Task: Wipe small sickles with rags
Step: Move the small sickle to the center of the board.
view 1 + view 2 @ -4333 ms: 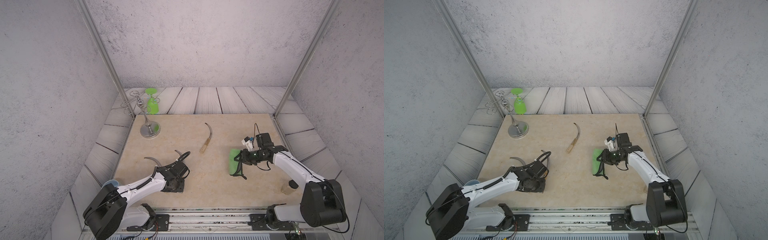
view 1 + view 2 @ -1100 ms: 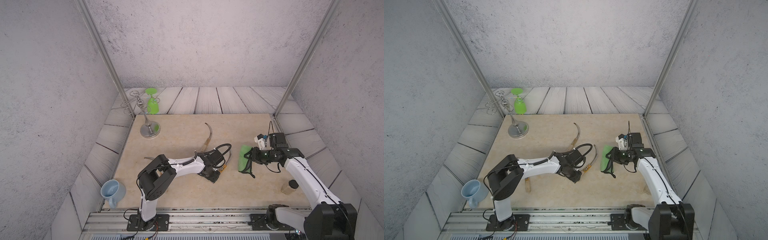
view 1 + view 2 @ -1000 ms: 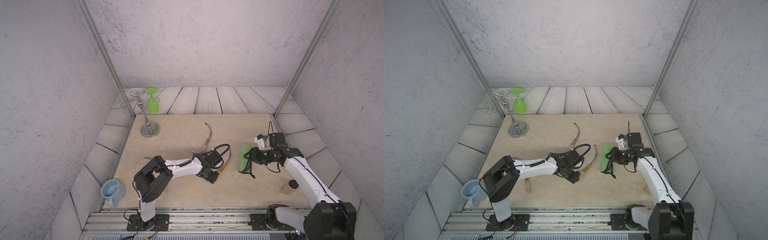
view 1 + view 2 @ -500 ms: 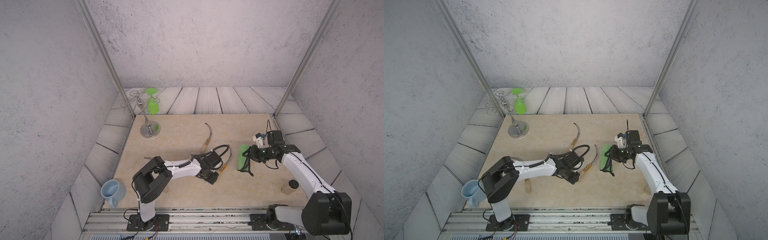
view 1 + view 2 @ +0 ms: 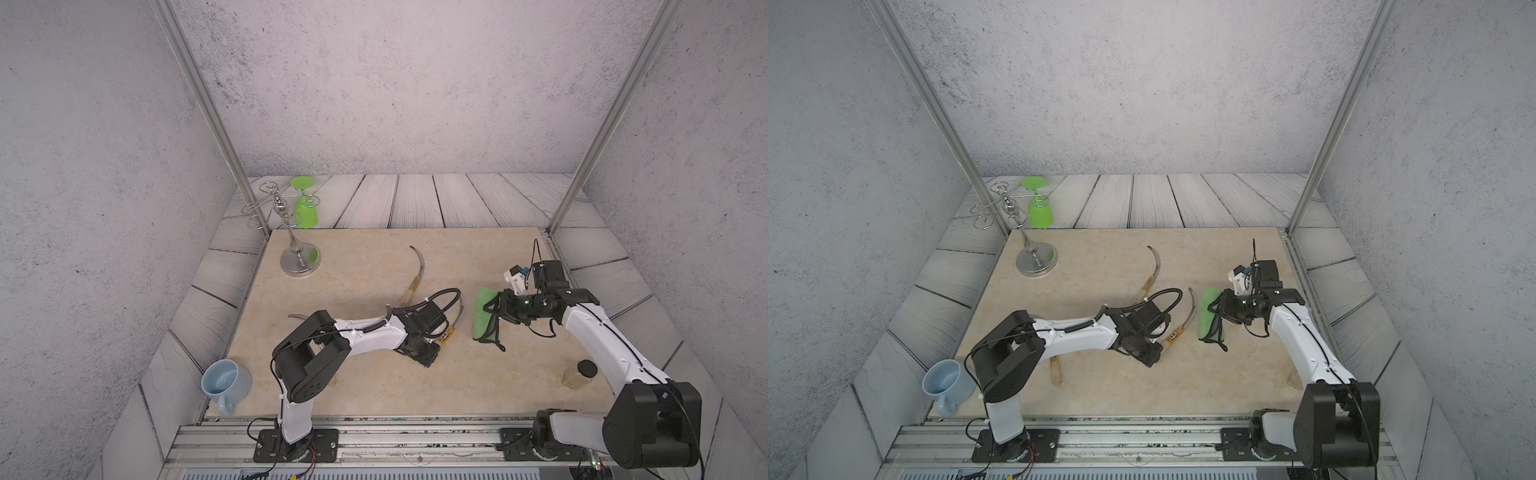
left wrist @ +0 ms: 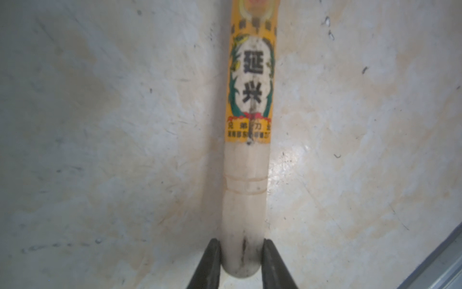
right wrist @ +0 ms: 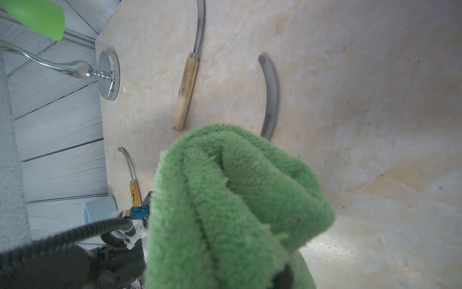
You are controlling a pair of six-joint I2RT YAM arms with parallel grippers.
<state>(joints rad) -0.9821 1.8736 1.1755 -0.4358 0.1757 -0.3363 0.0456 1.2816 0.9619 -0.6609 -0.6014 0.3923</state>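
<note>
My left gripper is shut on the butt end of a small sickle's pale handle, which carries an orange label. In a top view the sickle lies mid-mat with its grey blade curving towards the rag. My right gripper is shut on the folded green rag, which hangs just right of that blade. A plain-handled sickle lies farther back. My left arm mostly hides a third sickle, which lies at the front left.
A chrome glass stand holding an upside-down green glass is at the back left. A pale blue mug sits on the mat's front left corner. A small black-lidded jar stands at the front right.
My left arm has moved from the front left to mid-mat, and the labelled sickle now lies beside the rag. The right arm has shifted the rag slightly to the right.
</note>
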